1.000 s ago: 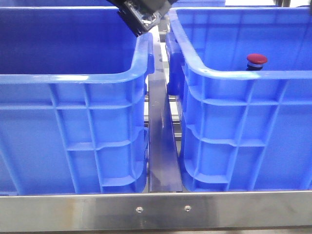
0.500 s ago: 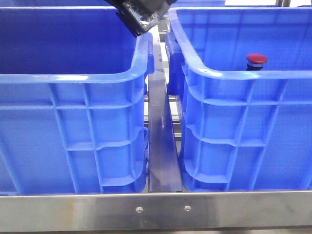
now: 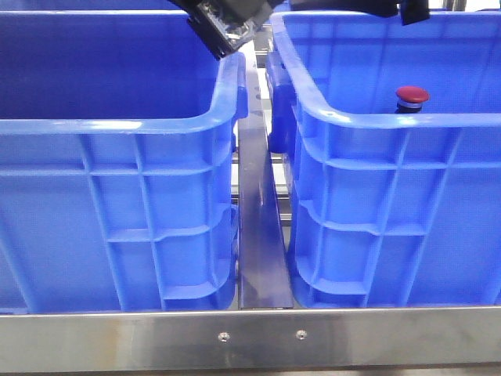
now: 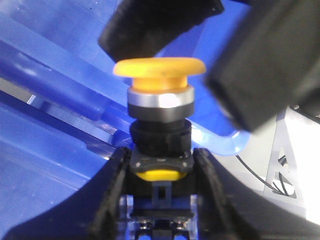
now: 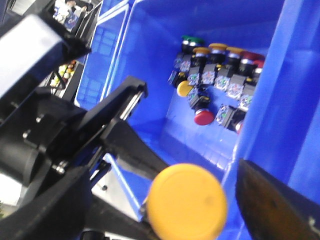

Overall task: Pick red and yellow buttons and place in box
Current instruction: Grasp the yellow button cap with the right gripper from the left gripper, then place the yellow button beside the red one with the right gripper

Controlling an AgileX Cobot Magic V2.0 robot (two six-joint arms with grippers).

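Note:
My left gripper [image 4: 160,162] is shut on the black base of a yellow button [image 4: 159,67] and holds it upright in the air over a blue box rim. My right gripper [image 5: 162,205] is open, with one finger [image 4: 150,25] on each side of the button's yellow cap [image 5: 186,202], and neither finger touches it. A red button [image 3: 412,95] shows inside the right box [image 3: 391,119]. The left box [image 3: 117,125] looks alike, and its floor is hidden. Only parts of the left arm [image 3: 227,23] and right arm [image 3: 391,8] show in the front view.
Several red, yellow and green buttons [image 5: 215,75] lie together on a box floor in the right wrist view. A metal rail [image 3: 262,235] runs between the two boxes. A steel bar [image 3: 250,338] crosses in front of them.
A black part of the right arm has come into the top right of the front view. The left arm and the red button have not moved.

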